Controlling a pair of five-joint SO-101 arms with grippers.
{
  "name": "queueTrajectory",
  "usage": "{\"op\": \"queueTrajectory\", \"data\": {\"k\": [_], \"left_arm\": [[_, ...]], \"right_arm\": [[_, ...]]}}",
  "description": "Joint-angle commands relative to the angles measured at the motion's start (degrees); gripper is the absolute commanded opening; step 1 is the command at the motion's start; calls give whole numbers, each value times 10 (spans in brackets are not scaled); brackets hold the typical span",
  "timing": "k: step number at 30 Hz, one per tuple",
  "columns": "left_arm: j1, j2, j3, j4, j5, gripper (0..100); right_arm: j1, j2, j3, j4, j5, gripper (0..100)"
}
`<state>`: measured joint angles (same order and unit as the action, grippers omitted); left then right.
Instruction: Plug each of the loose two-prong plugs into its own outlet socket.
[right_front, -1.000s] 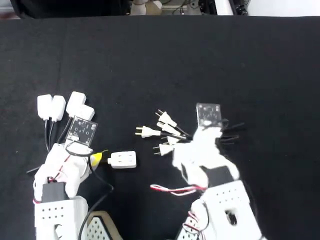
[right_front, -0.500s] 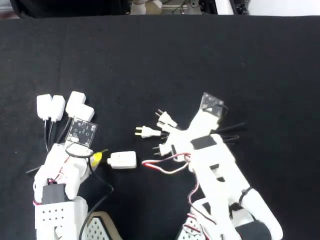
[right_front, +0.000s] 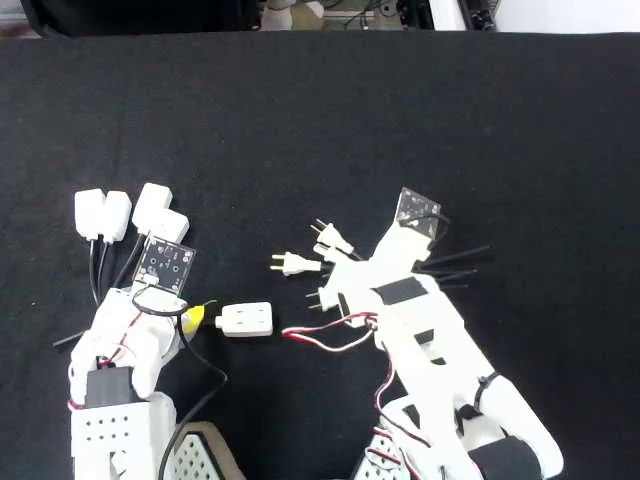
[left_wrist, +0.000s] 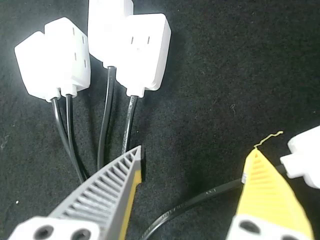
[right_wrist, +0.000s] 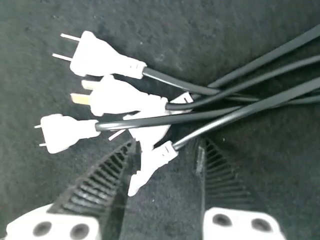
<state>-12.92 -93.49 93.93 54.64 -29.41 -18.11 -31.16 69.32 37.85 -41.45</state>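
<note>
Right claw (right_wrist: 165, 147) spread astride the nearest plug (right_wrist: 150, 161) of the 2-prong plugs (right_wrist: 107, 100) bunched centre-frame on the tabletop (right_front: 300, 120), left claw (left_wrist: 196, 152) spread by the sockets (left_wrist: 135, 45) left of frame; plugs look light, rigid, slick, so I'd pinch the body's flat sides behind the prongs.

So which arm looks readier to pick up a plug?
Probably the right: the right gripper sits open at the plugs, one lying between its jaws. The left gripper hangs by the sockets instead.
</note>
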Motion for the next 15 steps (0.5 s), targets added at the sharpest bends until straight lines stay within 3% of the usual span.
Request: {"op": "queueTrajectory", "data": {"k": [1, 9, 15], "left_arm": [[-4, -6, -3, -10, -4, 321], [-6, -6, -3, -10, -4, 321], [-3, -6, -3, -10, -4, 321]], "right_arm": [[8, 4, -2, -17, -5, 137], [32, 162, -65, -9, 2, 100], [71, 265, -189, 142, 40, 73]]}}
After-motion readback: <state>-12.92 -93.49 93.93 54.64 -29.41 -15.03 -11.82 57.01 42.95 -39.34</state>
